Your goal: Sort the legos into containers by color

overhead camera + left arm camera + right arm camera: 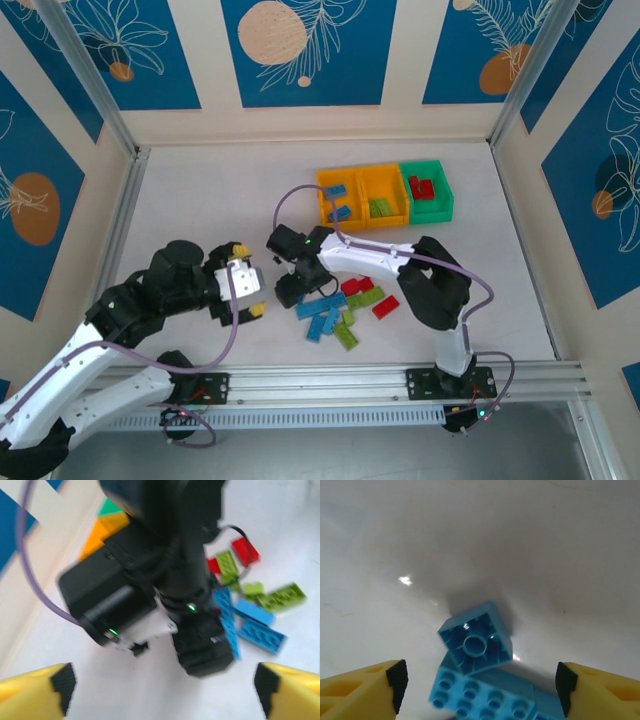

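A loose pile of legos lies in front of the bins: blue ones [320, 316], red ones [356, 286] and lime green ones [347, 337]. My right gripper [290, 291] hangs open over the pile's left edge. In the right wrist view its fingers [370, 689] straddle an upturned small blue brick [476, 645] leaning on a long blue brick [485, 696], touching neither. My left gripper [247, 283] is open and holds nothing, just left of the right gripper. The joined bins hold blue [337, 198], green [381, 207] and red legos [421, 187].
In the left wrist view the right arm's black wrist [200, 647] stands close in front of my left gripper [162, 700], with blue [261, 634], green [283, 596] and red [245, 551] legos behind it. Frame posts and walls bound the table.
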